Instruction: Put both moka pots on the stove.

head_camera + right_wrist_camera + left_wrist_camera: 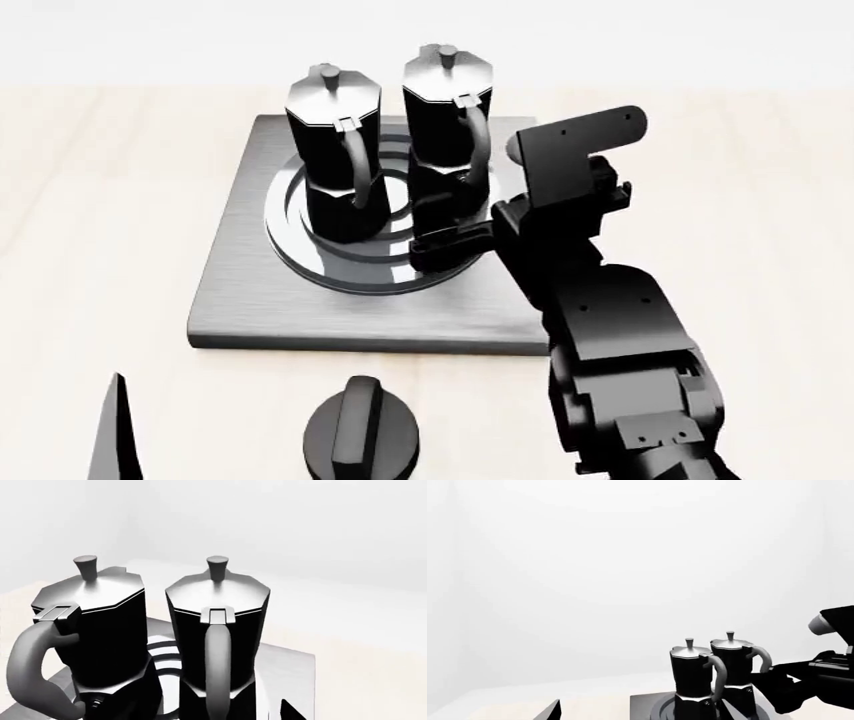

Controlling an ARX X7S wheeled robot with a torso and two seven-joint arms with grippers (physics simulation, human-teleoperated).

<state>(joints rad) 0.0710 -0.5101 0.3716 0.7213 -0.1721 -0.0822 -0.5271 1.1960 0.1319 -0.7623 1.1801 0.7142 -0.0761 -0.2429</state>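
Both tall faceted black moka pots with silvery lids, the left one (334, 150) and the right one (447, 125), stand upright side by side on the ring burner of the flat square dark-grey stove plate (254, 300); the black right gripper (447, 235) sits low at the right pot's base, fingers seemingly apart. A short round black knob (363, 435) lies on the pale table (107, 200) before the stove; the left gripper's state cannot be told.

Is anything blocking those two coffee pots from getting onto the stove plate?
Nothing visible does. Both moka pots, the left one and the right one, already stand upright on the stove, over its ring burner. The right gripper sits close by the right pot's handle; the black knob lies off the plate, nearer the robot.
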